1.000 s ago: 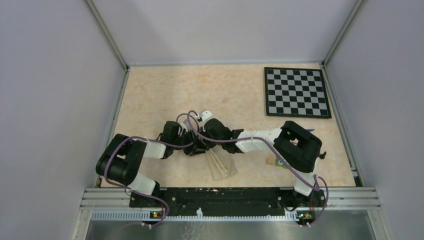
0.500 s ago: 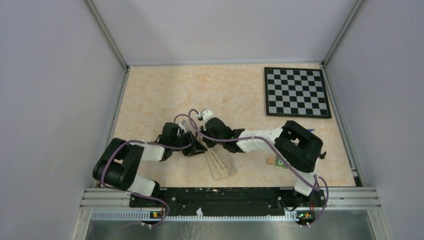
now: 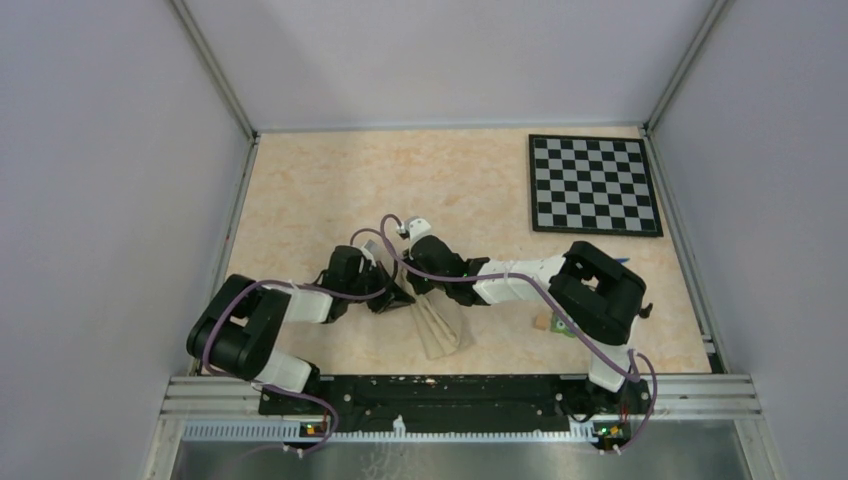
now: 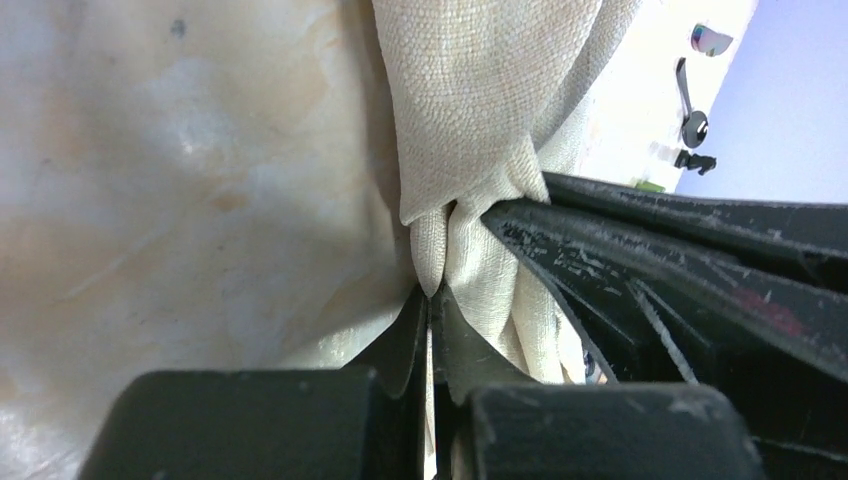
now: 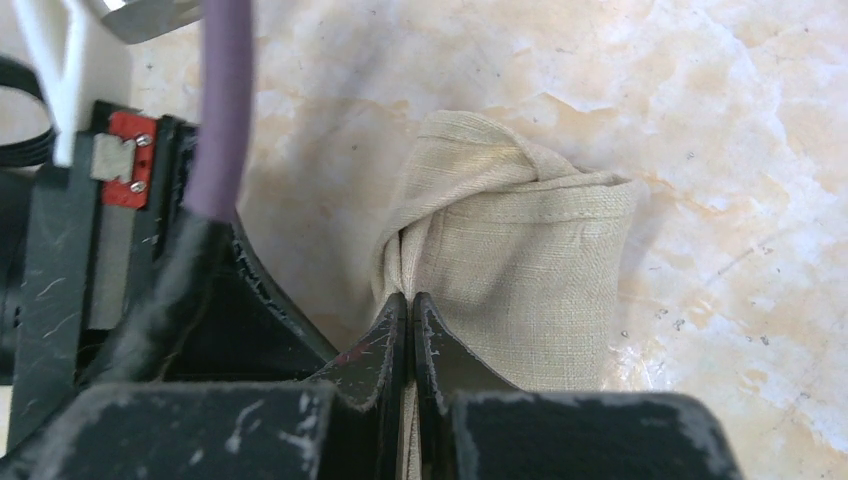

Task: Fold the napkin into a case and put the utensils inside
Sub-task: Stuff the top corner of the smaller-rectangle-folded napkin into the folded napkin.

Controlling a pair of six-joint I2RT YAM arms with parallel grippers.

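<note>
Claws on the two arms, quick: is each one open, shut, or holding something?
The left gripper: shut, pinching the napkin.
The right gripper: shut, pinching the same napkin.

I see pale lilac walls (image 3: 110, 200) closing around the speckled tan table (image 3: 330, 190) on three sides, evenly lit; a metal rail (image 3: 720, 388) lines its near edge.

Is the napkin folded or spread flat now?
Folded. The napkin lies as a narrow layered bundle; the wrist views show its cloth bunched where the left gripper and right gripper pinch it.
</note>
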